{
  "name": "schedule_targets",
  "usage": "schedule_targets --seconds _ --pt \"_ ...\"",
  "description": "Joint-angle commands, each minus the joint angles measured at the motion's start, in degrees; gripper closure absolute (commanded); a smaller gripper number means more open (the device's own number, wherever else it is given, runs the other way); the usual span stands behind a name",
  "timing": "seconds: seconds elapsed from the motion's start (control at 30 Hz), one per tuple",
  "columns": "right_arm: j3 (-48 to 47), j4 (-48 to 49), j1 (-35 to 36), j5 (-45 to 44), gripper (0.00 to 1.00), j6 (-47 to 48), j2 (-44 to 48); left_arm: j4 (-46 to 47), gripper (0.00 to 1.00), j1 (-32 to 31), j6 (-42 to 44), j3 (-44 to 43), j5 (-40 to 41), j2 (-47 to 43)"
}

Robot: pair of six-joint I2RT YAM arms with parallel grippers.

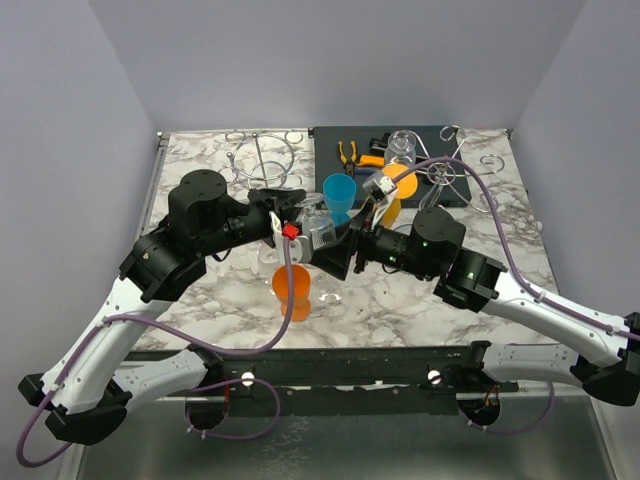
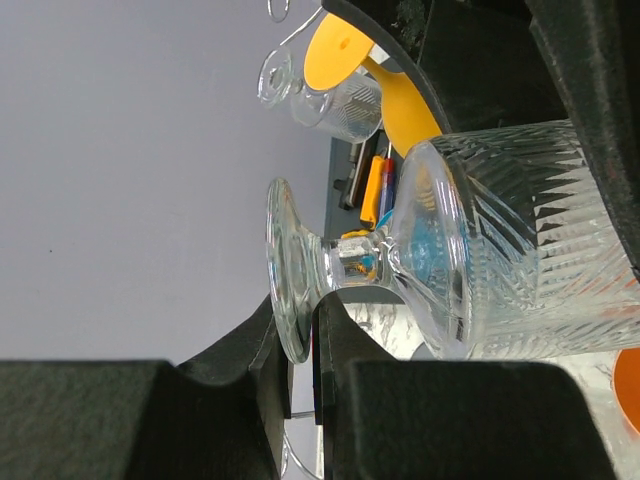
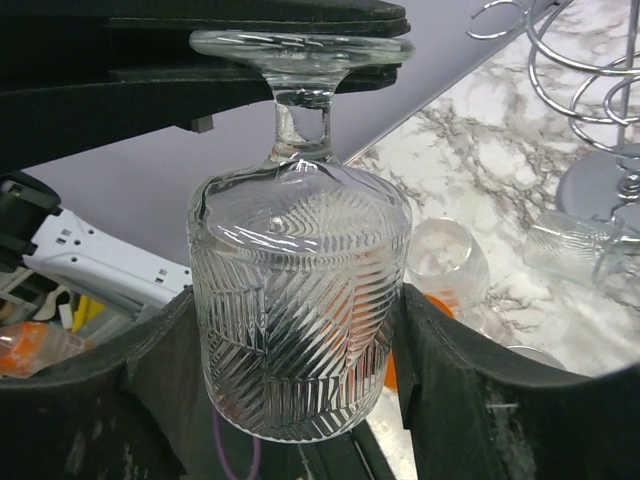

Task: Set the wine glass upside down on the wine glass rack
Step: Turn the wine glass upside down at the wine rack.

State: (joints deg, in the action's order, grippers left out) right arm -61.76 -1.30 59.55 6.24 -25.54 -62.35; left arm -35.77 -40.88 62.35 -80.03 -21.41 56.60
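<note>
— So, where is the wine glass [image 3: 300, 310]?

— Up off the marble table [image 1: 400, 300], at its middle, caught between the two arms where they meet. It is on neither rack: the left-hand rack [image 1: 262, 158] stands at the back on the marble and the right-hand rack [image 1: 452, 165] at the back on a dark mat, both well apart from it.

— What has hold of it?

— The left gripper [image 2: 300, 345] is pinching the foot; the disc sits edge-on between its fingers, with the stem running out toward the bowl.

— And the other claw?

— The right gripper [image 3: 300, 300] has a finger on each side of the ribbed bowl. The pads appear to lie against the glass with no gap, though through clear glass the edge is hard to judge.

— Anything near it?

— A blue cup [image 1: 339, 195] just behind the grippers, and an orange cup [image 1: 292, 285] on the marble in front of them.
</note>
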Motion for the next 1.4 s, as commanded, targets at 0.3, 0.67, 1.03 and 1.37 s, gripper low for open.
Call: schedule_targets --seconds 0.3,0.67,1.03,1.37 --pt "7.7 5.3 -0.1 -6.0 0.8 2.9 4.4 11.4 0.47 -0.3 5.0 4.1 -9.0 -3.0" --pt "14.4 2.1 -0.1 -17.5 0.96 5.3 14.6 15.0 0.11 -0.3 -3.9 3.2 -6.0 -0.8" --pt "21.8 -9.5 -0.1 -30.1 1.0 3.4 30.9 16.1 0.09 -0.3 -10.4 3.2 -5.4 -0.1" --pt "21.5 -15.7 -0.1 -36.6 1.0 4.4 37.8 17.2 0.09 -0.3 -12.0 5.3 -6.4 -1.0"
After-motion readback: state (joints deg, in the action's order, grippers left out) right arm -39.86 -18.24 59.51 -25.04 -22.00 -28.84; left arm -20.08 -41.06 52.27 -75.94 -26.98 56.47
